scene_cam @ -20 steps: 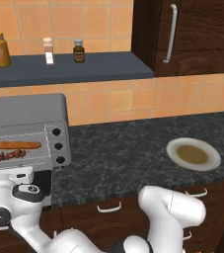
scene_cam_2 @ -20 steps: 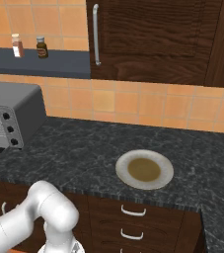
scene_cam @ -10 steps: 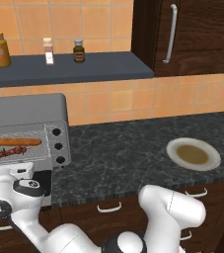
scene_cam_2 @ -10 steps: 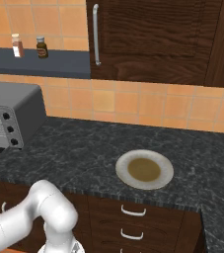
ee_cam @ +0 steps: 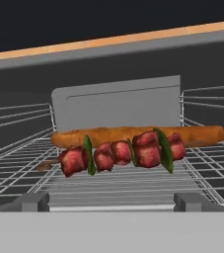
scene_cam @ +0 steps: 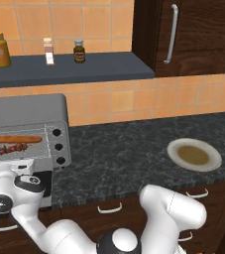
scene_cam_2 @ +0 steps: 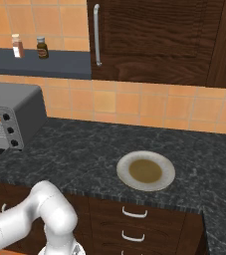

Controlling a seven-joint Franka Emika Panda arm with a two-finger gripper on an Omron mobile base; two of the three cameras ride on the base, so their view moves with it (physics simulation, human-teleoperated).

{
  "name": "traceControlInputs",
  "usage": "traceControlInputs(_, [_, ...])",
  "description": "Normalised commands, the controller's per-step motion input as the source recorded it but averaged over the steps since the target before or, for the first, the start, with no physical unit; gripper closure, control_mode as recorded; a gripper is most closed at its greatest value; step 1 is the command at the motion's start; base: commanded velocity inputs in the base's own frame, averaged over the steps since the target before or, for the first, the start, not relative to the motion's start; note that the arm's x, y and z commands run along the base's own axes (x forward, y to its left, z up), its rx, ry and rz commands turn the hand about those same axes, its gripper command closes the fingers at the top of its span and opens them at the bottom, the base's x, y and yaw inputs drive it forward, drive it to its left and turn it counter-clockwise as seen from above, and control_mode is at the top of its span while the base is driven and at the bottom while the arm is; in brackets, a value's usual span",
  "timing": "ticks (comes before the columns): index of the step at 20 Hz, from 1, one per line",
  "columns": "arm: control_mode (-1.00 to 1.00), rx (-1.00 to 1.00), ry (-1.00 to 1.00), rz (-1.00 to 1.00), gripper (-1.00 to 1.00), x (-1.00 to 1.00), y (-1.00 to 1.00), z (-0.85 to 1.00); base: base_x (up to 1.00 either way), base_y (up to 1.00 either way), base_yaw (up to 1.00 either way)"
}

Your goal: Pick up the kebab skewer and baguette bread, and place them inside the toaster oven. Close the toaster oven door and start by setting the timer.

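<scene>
The silver toaster oven (scene_cam: 29, 106) stands at the counter's left end, three black knobs (scene_cam: 59, 147) down its right side. On its wire rack (ee_cam: 123, 185) lies the baguette bread (ee_cam: 138, 135), and the kebab skewer (ee_cam: 121, 153) rests just in front of it. In the left base view the baguette bread (scene_cam: 16, 139) and kebab skewer (scene_cam: 12, 148) lie side by side. The toaster oven door (scene_cam: 45, 184) hangs open below the opening. My gripper (ee_cam: 112, 205) is open and empty, facing the opening, close to the skewer. The white hand (scene_cam: 16, 184) sits low before the door.
A round plate (scene_cam: 194, 155) lies on the dark counter to the right. A shelf (scene_cam: 69, 69) above the oven carries three jars. A dark wall cabinet (scene_cam_2: 149, 40) hangs at the upper right. Drawer fronts (scene_cam_2: 134, 214) run below the counter edge.
The hand has moved slightly forward, pushing the rack farther into the oven's opening. The loaf and the skewer show a little higher in the opening than a second ago. The gripper stays open.
</scene>
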Motion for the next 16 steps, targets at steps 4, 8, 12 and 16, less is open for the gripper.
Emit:
traceControlInputs(4, [-1.00, 0.00, 0.00, 0.00, -1.00, 0.28, 0.01, 0.00, 0.00, 0.00, 0.00])
traceControlInputs(8, [-1.00, 0.00, 0.00, 0.00, -1.00, 0.20, 0.00, 0.00, 0.00, 0.00, 0.00])
traceControlInputs(12, [-1.00, 0.00, 0.00, 0.00, -1.00, 0.20, 0.00, 0.00, 0.00, 0.00, 0.00])
traceControlInputs(16, [-1.00, 0.00, 0.00, 0.00, -1.00, 0.20, 0.00, 0.00, 0.00, 0.00, 0.00])
